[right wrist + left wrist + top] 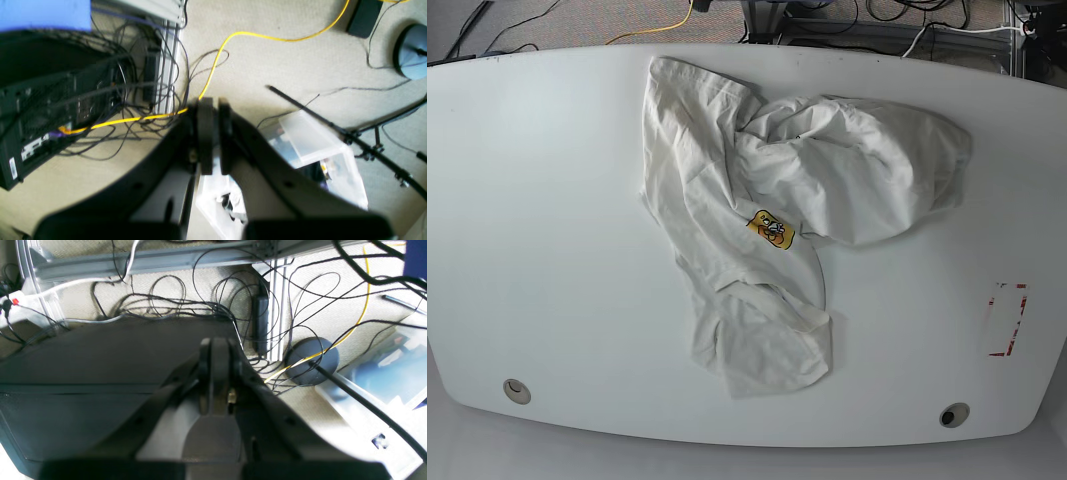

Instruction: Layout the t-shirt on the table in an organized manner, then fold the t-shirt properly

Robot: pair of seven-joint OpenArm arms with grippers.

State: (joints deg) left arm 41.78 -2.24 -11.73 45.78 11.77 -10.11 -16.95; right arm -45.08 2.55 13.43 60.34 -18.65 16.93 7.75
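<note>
Base view is showing the t-shirt (767,220) lying crumpled mid-table (547,250), long axis slanting from far to near edge, no arm nearer, while both wrist views are facing floor, left tool (218,346) and right tool (213,106) closed, empty.

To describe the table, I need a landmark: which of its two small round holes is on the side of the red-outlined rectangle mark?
The hole at the table's lower right edge in the base view, below the red mark. The other hole is at the lower left.
</note>
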